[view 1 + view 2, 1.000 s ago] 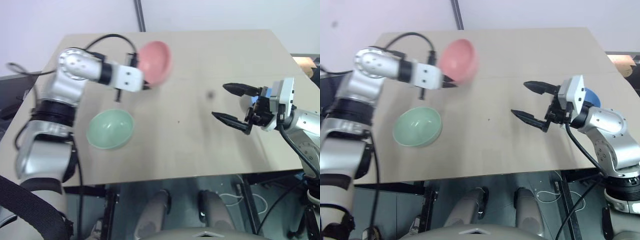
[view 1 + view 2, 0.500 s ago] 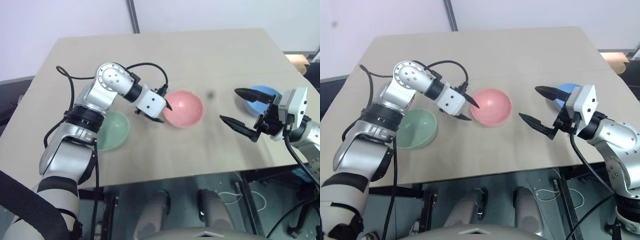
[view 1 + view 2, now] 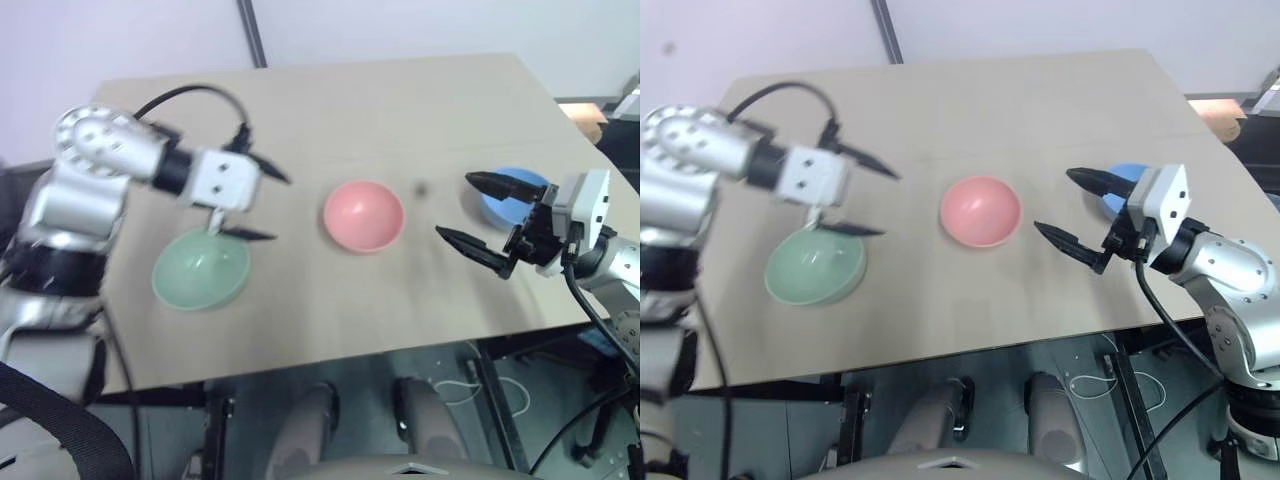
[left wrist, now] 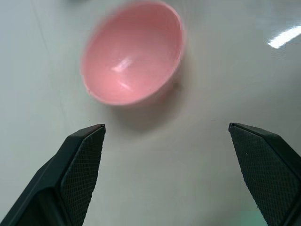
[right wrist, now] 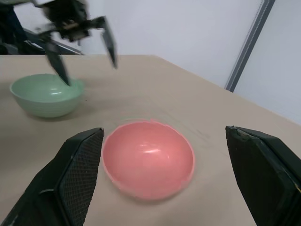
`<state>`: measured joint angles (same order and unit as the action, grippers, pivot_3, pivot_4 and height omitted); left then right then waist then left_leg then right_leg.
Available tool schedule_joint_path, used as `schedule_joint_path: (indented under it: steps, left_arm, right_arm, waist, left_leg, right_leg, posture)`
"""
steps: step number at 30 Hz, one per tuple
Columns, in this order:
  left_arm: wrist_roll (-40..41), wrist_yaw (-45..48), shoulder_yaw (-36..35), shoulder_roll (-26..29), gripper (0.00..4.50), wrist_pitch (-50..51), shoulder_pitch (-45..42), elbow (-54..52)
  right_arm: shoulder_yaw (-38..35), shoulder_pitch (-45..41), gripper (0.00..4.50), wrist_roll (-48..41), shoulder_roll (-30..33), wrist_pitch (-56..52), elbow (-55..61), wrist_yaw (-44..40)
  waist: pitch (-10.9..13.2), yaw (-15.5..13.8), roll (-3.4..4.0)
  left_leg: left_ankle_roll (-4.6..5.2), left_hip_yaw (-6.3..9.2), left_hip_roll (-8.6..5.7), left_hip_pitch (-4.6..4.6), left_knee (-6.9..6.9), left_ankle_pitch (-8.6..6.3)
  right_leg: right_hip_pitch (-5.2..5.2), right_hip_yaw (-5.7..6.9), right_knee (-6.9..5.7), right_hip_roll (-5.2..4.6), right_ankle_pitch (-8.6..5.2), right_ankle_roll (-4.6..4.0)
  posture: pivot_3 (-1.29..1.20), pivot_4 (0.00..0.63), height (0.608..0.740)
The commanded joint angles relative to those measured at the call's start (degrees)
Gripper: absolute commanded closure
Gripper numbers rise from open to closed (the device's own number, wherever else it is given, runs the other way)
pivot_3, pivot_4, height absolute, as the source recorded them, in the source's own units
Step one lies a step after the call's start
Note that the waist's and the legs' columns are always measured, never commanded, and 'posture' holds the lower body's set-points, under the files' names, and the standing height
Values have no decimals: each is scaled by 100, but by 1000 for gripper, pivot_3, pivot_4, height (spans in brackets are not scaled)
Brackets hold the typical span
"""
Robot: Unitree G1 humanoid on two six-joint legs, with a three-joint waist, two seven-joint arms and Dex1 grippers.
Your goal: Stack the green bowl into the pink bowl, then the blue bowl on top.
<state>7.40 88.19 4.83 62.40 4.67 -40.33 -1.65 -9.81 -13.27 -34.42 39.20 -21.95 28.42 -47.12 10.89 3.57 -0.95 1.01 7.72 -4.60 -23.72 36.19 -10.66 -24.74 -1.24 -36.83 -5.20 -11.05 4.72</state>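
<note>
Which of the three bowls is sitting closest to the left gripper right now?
The green bowl: the open left gripper hangs right at its far rim. The pink bowl sits mid-table, and the blue bowl lies behind the right gripper.

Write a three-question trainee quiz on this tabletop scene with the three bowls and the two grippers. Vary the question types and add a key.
1. True or false: the green bowl already sits inside the pink bowl.
2. Which bowl lies in the middle of the row on the table? A) green B) pink C) blue
3. Fill in: the left gripper hangs with its jaws ____ above the green bowl's edge.

Key
1. False; all three bowls stand apart.
2. B; the blue bowl lies behind the right gripper, which is open and empty.
3. open
</note>
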Motion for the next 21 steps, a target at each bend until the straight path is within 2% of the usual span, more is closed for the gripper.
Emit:
schedule_joint_path:
  steps: [1,3,5,8,11,15,21]
  left_arm:
    - [167,-93,-1388,952,62,1489,1125,-1308]
    - [-66,-80,-2094,1340,62,2141,1969,-1833]
    - [-357,-88,-2798,1426,62,2775,2783,-2371]
    - [-751,-203,-3604,1186,62,3337,3866,-3095]
    - [-1252,-437,-4053,808,62,3394,4859,-3654]
    - [-1716,-1196,-3810,505,62,3174,5330,-3861]
    - [-1759,-1836,-3326,289,62,3010,5393,-3872]
  right_arm:
    - [-67,-162,0,-54,61,161,-125,-213]
    - [-34,-214,0,-61,96,198,-229,-375]
    - [2,-246,0,-170,133,202,-272,-624]
    - [117,-213,0,-213,216,356,-281,-1124]
    - [261,-216,0,-237,248,488,-308,-1549]
    - [481,-340,0,-68,280,694,-529,-1935]
    - [502,-449,0,-30,217,869,-658,-2067]
  waist:
    - [3,2,0]
    - [4,-34,1]
    - [7,-101,9]
    - [13,-177,19]
    - [14,-169,21]
    - [15,-179,18]
    - [15,-257,18]
  left_leg:
    - [0,0,0,1,1,0]
    - [0,0,0,2,0,-1]
    - [-1,0,0,3,-1,-2]
    - [-2,-12,1,2,-2,-3]
    - [-4,-12,6,5,-5,-4]
    - [-6,-8,11,3,-5,-5]
    - [-29,-3,12,1,-5,-19]
  right_leg:
    - [0,-1,1,0,0,0]
    - [2,-1,3,0,-2,-3]
    - [7,6,6,0,-7,-11]
    - [12,16,8,-2,-15,-24]
    - [11,11,12,-5,-15,-26]
    - [9,9,14,-8,-13,-28]
    - [6,12,16,-13,-12,-29]
  posture:
    - [0,150,740]
    - [0,150,740]
    - [0,150,740]
    - [0,150,740]
    - [0,150,740]
    - [0,150,740]
    - [0,150,740]
